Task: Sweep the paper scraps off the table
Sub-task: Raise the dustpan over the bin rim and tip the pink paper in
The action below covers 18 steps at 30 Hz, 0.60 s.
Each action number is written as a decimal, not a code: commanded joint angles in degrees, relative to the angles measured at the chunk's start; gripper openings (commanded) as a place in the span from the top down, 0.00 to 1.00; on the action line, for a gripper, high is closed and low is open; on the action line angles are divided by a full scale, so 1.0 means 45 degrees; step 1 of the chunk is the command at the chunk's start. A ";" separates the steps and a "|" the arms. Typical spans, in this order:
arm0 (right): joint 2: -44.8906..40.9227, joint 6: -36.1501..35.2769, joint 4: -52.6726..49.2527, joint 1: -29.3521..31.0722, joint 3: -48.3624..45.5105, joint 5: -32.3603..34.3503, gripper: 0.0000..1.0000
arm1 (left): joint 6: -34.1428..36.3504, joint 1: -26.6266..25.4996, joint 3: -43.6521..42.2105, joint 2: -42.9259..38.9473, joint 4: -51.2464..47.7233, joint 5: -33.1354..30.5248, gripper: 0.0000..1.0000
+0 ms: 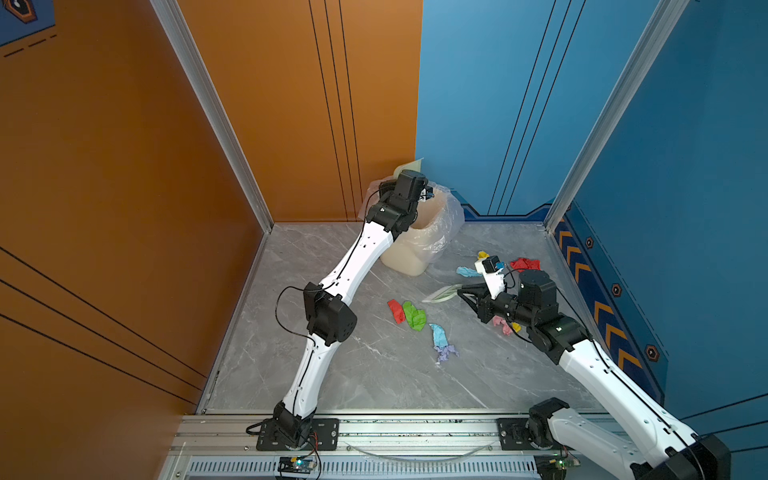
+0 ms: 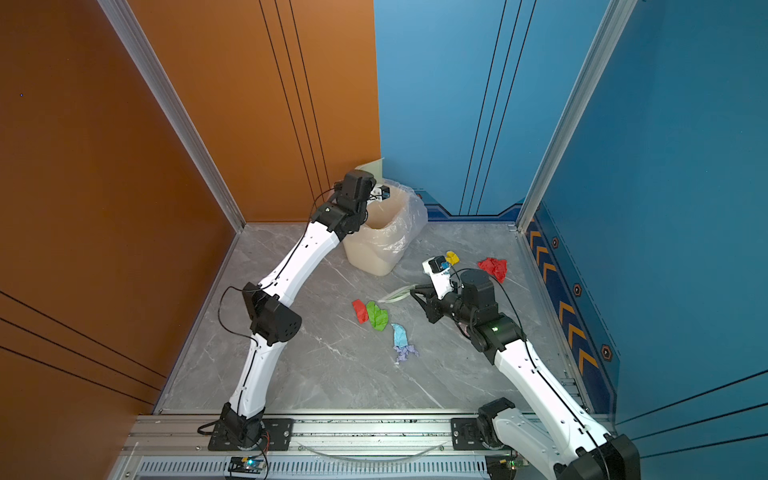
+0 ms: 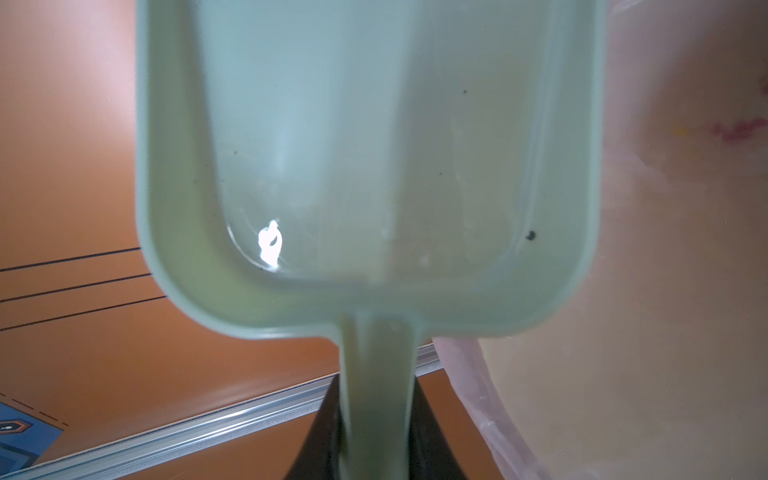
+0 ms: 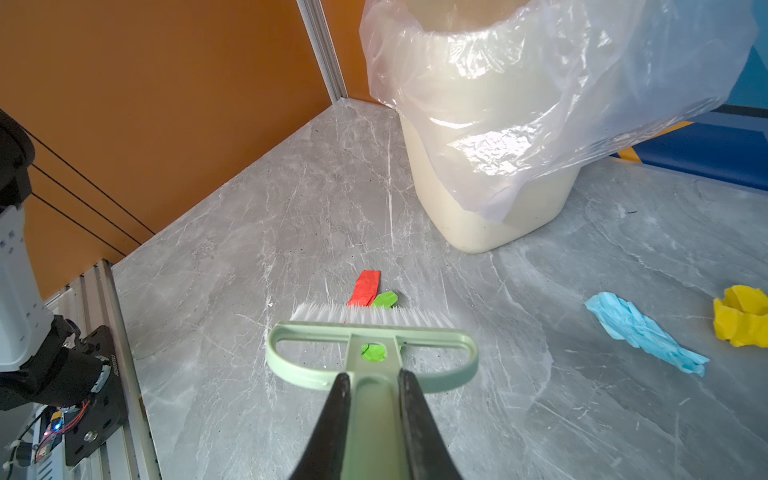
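Grey marble table (image 1: 353, 374) carries the paper scraps (image 2: 377, 316) loose between the two arms: a red strip (image 1: 396, 309) touching a green wad (image 1: 414, 316), a light blue piece (image 1: 437, 334) meeting a lilac piece (image 1: 445, 352), and farther right a red wad (image 1: 524, 264), a yellow wad (image 1: 482, 254) and a second light blue piece (image 1: 467, 271). A cream bin (image 1: 409, 257) with a clear liner (image 1: 451, 212) stands at the back. The left gripper (image 3: 376, 399) is clamped on the handle of a pale green dustpan (image 3: 374, 166), raised beside the top of the bin. The right gripper (image 4: 374, 378) pinches the handle of a matching brush (image 4: 415, 332), its white bristles (image 4: 374, 313) near the red strip and green wad; whether they touch the table cannot be told
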 commanded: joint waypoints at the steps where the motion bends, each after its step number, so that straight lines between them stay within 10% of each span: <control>1: -0.0292 0.0208 0.0445 -0.0046 -0.0176 -0.0125 1.00 | -0.0090 -0.0094 0.0006 -0.0434 0.0521 -0.0125 1.00; 18: -0.0129 -0.0176 0.0376 0.0086 0.0443 -0.0007 1.00 | -0.8164 0.0617 -0.1856 -0.3841 -0.1737 0.3359 1.00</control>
